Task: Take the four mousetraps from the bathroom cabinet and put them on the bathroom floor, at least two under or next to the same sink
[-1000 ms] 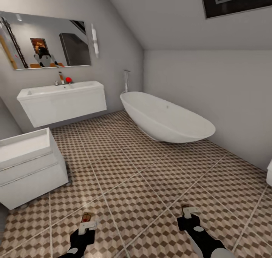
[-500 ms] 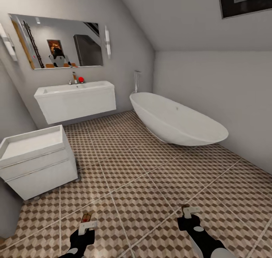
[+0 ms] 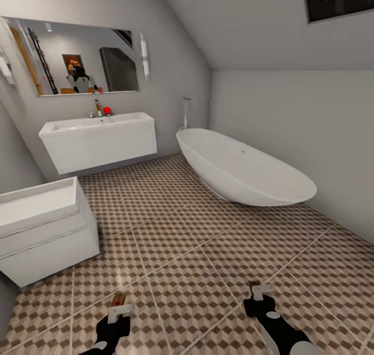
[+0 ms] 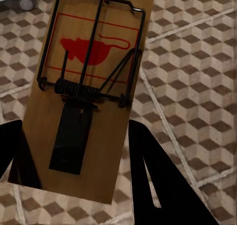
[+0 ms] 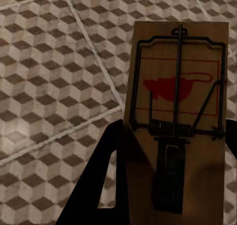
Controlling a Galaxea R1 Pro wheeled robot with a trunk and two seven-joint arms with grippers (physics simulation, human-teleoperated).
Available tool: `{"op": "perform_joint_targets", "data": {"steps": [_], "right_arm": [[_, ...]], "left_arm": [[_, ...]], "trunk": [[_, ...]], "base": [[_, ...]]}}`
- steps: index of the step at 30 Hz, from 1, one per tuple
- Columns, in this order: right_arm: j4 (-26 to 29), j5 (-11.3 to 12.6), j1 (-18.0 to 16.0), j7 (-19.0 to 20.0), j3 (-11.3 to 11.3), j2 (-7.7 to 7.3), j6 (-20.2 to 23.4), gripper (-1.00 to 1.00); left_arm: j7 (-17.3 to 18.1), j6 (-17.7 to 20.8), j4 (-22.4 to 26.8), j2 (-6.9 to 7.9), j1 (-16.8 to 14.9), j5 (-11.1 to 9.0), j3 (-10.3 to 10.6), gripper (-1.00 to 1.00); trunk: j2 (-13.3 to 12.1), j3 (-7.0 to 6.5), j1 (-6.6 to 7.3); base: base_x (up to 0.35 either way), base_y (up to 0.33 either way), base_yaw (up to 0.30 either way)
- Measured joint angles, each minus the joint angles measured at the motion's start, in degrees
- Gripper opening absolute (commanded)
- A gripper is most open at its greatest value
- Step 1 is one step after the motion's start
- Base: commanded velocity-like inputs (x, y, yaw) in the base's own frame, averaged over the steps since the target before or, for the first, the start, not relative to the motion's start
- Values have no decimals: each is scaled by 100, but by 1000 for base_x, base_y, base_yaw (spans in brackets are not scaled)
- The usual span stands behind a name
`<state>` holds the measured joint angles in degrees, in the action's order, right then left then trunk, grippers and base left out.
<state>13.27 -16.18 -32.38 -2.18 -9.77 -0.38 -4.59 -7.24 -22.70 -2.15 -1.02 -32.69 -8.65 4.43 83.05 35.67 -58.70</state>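
With both arms low over the cube-patterned brown, beige and white tile floor (image 3: 182, 251), carrying one trap apiece. Left gripper (image 3: 120, 310) clamped on a flat brown wooden mousetrap with black wire spring and red mouse print (image 4: 86, 87), fingers (image 4: 153, 180) pinching the board's near end, long axis running straight out ahead of the claw. Right gripper (image 3: 261, 291) likewise closed on a second wooden mousetrap of the same make (image 5: 177, 111), held by its near end, board pointing forward too. Both traps held above the tiles, not yet down.

Ahead and to the left: white boxy wall-hung basin (image 3: 98, 139) against the far wall under a wide rectangular mirror (image 3: 78, 59), open tile beneath it. White oval bathtub (image 3: 244, 168) along the right-hand wall, small white drawer unit (image 3: 41, 230) near the left edge of the floor, between left arm and basin.

Judging the coming move: basin well apart from both claws, forward and leftward, so more driving needed before any release. Left arm on the nearer side, probably first to reach under the basin's front edge. Drawer unit's corner the thing to watch on that line. Traps already pointing roughly basin-ward, so little wrist turning likely.
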Motion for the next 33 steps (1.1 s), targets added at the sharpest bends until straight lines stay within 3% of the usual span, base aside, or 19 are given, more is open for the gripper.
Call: {"op": "perform_joint_targets", "data": {"steps": [14,33], "right_arm": [[0,6,0,-3,0,0,0,-100],[-2,6,-1,-1,-1,1,-1,-100]], "left_arm": [[-1,0,0,0,0,0,0,-100],[1,-1,0,1,1,-1,-3,-100]], "trunk": [[0,0,0],[0,0,0]], "base": [[325,-43,1],[292,-156,239]]}}
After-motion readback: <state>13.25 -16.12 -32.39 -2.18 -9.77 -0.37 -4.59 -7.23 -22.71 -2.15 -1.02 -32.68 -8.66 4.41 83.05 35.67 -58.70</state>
